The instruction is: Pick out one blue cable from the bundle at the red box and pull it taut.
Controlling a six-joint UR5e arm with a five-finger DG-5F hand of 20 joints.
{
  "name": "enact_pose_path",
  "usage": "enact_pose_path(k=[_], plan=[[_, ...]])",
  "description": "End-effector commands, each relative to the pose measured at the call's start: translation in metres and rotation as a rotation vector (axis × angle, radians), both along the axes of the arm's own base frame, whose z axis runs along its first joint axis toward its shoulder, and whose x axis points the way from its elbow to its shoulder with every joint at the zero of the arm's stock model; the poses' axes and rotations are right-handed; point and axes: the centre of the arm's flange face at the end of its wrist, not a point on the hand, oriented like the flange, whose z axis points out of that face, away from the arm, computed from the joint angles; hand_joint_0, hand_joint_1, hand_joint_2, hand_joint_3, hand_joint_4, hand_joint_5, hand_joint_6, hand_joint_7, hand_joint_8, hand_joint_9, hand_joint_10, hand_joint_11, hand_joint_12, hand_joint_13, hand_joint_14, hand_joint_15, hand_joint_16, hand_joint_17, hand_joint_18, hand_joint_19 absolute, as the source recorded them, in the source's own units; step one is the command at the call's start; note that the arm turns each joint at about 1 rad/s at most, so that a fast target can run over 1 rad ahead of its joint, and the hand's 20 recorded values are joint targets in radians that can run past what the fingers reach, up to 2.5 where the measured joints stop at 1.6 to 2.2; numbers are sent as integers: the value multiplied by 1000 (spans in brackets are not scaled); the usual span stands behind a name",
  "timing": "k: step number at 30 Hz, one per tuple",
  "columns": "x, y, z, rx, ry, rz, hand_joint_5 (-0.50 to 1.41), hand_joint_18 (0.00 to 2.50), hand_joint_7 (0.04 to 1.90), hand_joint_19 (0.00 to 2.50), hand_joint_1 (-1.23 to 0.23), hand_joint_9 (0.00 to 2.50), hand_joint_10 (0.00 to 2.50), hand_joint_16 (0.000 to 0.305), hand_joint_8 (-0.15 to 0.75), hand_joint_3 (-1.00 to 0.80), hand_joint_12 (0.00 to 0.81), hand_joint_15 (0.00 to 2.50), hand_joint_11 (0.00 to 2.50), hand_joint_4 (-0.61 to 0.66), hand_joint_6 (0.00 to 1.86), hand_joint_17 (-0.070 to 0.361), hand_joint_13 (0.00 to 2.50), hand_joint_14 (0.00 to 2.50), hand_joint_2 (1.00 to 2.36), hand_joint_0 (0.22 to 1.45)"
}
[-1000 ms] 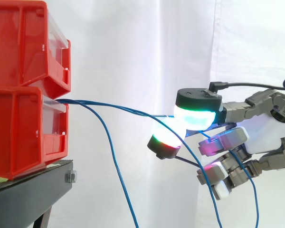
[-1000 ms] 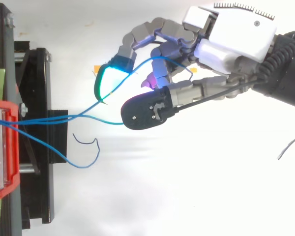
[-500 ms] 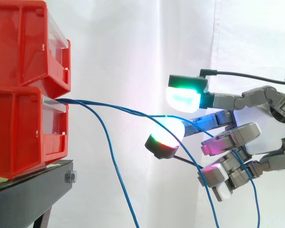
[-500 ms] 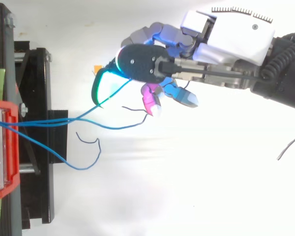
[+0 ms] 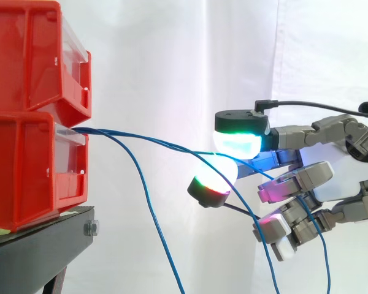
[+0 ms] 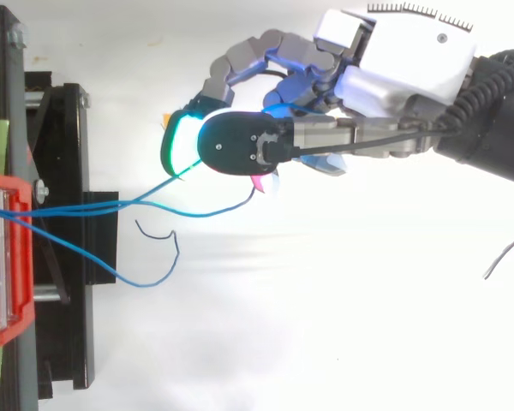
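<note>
Here we see the robot hand (image 6: 403, 64) with two of its thick, rounded pads (image 5: 238, 144) closed together. The upper one glows green and white; the lower one glows white with a red rim. Between them they pinch a thin blue cable (image 5: 165, 142). The remaining fingers curl beneath, their tips glowing magenta and white. The pinched cable is slim and smooth. It runs from the pads in a shallow, slightly sagging line to the lower red bin (image 5: 24, 171), well apart from the hand, beyond its fingertips. Other blue cables (image 5: 148, 208) leave the same bin opening and droop in long loose curves, passing below the pads and across the curled fingers. The bin is glossy moulded plastic with a clear front lip. An upper red bin (image 5: 24, 55) of the same kind is stacked on it. Both rest on a black stand (image 5: 37, 251). Behind hangs a white curtain (image 5: 172, 61) in soft folds.
</note>
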Motion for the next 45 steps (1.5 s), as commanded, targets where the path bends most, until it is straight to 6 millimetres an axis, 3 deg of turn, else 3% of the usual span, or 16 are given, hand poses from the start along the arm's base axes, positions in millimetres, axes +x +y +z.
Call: enact_pose_path(k=[1,9,26,36,45], plan=[[3,-4,1,-57,-2,7,-142,622,802,1021,-741,817,2428,43,156,-243,317,1224,745,-45,921,96,940,19,1017,595],[12,-6,8,-178,-36,46,-143,622,791,1020,-746,820,2402,42,151,-336,315,1208,733,-34,925,95,934,19,1013,609],[9,3,4,-129,-15,58,-137,648,770,1030,-602,881,2324,43,156,-500,328,1195,734,-22,922,97,968,18,1000,554],[8,4,4,-131,-12,60,-129,663,795,1005,-751,909,2221,42,150,-500,314,1183,813,-33,918,94,977,19,1000,602],[7,7,3,-135,6,72,-129,678,800,1004,-774,918,2209,41,153,-500,314,1190,813,-39,920,92,985,22,1000,621]])
